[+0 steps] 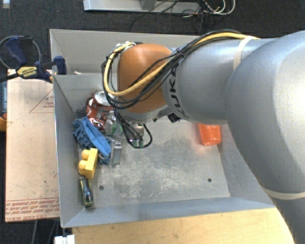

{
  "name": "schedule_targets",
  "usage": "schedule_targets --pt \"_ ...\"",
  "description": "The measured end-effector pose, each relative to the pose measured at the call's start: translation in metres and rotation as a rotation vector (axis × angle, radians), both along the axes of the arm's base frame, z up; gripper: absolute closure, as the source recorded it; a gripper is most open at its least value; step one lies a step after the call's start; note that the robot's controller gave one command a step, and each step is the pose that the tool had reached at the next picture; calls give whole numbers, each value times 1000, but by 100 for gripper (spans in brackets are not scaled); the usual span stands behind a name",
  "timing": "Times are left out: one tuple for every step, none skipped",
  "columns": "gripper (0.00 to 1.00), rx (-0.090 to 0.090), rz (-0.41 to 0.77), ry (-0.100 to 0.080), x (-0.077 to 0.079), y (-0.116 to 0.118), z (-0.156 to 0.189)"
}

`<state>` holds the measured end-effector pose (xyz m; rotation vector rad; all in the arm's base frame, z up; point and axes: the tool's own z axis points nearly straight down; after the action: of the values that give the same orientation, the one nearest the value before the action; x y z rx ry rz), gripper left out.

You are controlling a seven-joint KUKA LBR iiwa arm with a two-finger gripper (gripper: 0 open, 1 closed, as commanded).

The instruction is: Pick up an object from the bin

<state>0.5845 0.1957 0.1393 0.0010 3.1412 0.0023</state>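
Over the left part of the bin (168, 183), the tool (115, 149) is lowered beside a blue rag (90, 132).
The arm (254, 85) is seen reaching in from the right, its wrist capped by an orange cover (140, 78) and looped with yellow and black cables (108, 78). The tool's tip is set against the right edge of the crumpled blue rag, which lies close to the left wall; whether the tool is wide or narrow cannot be told, and nothing is seen held in it. A crushed red-and-silver can (97, 107) is found just behind the rag, a yellow block (88, 162) just in front of it, and a slim dark item (86, 193) nearer the front corner. An orange piece (209, 134) lies well apart, to the right.
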Motion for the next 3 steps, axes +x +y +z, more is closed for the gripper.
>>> schedule_targets --pt "0 0 -137 4 3 21 -70" --pt "0 4 -166 -9 -12 37 -11" --pt "0 -4 -348 8 -15 33 -40"
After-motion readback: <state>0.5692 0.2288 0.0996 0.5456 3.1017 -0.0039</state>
